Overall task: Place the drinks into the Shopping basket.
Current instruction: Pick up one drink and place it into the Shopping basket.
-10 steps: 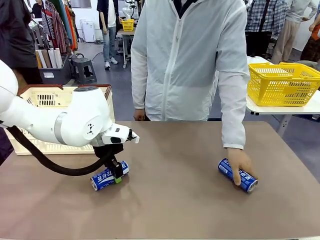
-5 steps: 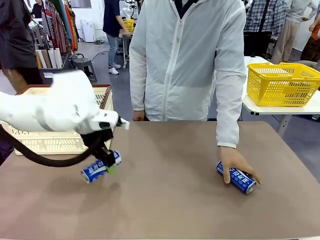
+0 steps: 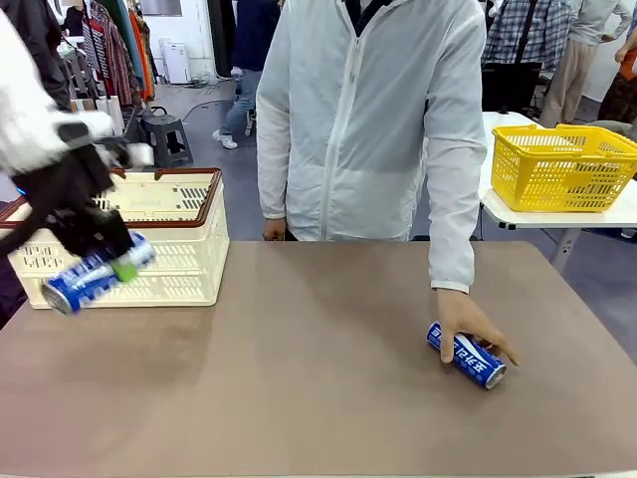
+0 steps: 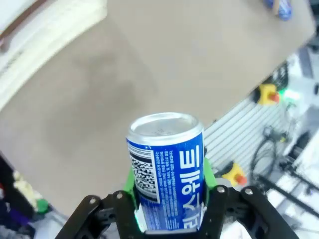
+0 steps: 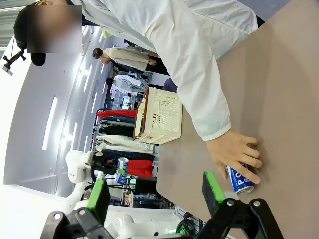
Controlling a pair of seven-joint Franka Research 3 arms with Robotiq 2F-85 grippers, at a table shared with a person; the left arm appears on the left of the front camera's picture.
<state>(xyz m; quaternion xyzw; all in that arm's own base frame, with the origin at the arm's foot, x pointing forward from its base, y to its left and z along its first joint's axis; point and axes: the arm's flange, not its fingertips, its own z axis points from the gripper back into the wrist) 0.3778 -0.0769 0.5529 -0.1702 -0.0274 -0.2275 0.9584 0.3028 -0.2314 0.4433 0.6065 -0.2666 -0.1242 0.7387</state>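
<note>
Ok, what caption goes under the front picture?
Left gripper holds a blue can by the cream basket; a person's hand rests on another can.

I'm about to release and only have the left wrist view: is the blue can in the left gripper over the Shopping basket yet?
Observer: No. In the front view the left gripper holds the blue can tilted in front of the Shopping basket, against its near wall, not above the opening.
Operator: Where is the second can?
Observer: The second can lies on its side on the right part of the table, under the person's hand.
Operator: Is the other arm free to fetch it?
Observer: The right gripper is open and holds nothing.
</note>
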